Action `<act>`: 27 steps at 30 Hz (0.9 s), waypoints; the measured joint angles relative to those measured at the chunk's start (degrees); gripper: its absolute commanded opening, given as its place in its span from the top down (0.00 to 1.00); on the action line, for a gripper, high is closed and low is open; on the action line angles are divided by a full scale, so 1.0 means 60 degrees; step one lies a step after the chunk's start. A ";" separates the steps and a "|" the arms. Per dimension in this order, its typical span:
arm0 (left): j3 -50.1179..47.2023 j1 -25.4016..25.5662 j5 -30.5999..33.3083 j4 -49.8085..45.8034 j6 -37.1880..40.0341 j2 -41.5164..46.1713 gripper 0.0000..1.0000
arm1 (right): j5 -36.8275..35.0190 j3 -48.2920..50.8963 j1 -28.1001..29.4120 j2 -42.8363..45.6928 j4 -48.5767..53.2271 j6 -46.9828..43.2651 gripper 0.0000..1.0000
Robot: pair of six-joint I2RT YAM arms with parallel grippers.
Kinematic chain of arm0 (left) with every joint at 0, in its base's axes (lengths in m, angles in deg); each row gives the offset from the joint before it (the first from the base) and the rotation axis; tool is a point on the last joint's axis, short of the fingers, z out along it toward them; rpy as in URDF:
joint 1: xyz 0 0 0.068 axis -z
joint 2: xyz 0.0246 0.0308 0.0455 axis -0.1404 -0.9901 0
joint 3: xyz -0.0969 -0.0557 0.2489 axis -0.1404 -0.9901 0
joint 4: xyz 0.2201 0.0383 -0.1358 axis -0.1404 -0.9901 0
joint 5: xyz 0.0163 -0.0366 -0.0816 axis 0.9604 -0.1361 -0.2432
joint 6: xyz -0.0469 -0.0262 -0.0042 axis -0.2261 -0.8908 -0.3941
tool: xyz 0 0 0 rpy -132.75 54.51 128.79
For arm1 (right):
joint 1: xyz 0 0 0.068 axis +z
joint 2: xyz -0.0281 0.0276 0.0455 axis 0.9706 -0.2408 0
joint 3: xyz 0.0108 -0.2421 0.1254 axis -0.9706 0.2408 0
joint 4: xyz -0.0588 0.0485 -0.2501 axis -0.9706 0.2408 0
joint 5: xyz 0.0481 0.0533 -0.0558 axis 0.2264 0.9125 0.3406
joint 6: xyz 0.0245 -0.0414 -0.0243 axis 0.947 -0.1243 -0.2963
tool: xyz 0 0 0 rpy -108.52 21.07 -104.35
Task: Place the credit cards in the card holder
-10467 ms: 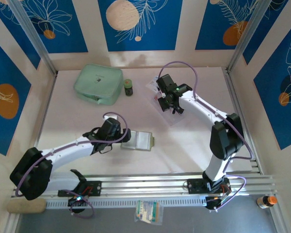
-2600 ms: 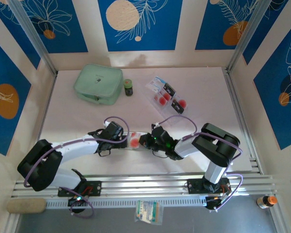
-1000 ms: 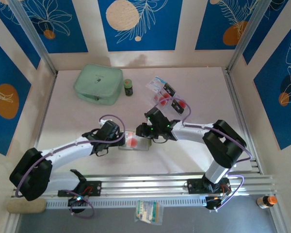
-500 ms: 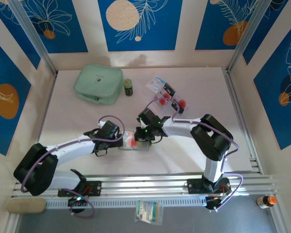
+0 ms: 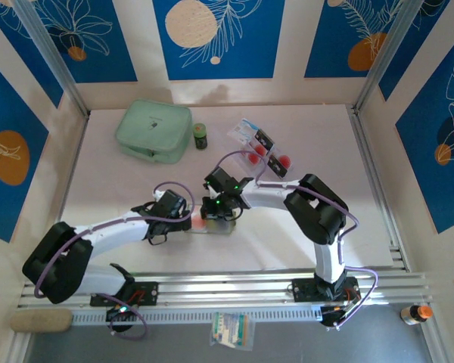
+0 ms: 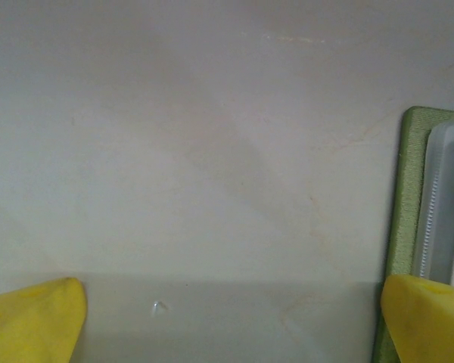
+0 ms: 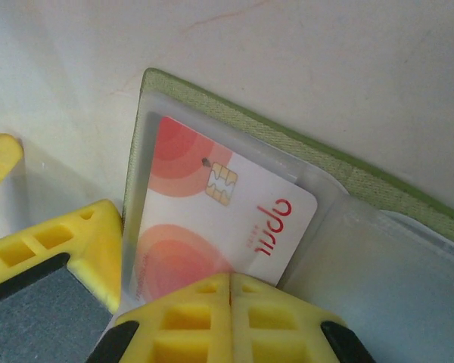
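We record: card holder, open flat mid-table; one red-dotted credit card in its clear sleeve; right gripper, jaws pressed together, tips at that card's edge; left gripper, spread wide, at the holder's edge.

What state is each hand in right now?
Left hand: open, holding nothing.
Right hand: closed, tips at the card in the holder.

The white table bears card holder, credit cards, pouch, jar.
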 measured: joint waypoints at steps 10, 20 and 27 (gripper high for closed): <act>0.0084 -0.0095 0.0015 -0.0084 0.0033 0.0463 0.00 | -0.0328 -0.0080 -0.0004 0.0688 0.0568 -0.0244 1.00; 0.0310 -0.0397 0.0080 -0.0197 0.0036 -0.0222 0.00 | -0.0707 -0.0084 0.0087 0.0761 0.0896 -0.0284 1.00; 0.0495 -0.0415 0.0189 -0.0328 0.0186 -0.0634 0.00 | -0.0732 -0.0095 0.0131 0.0437 0.0900 -0.0284 1.00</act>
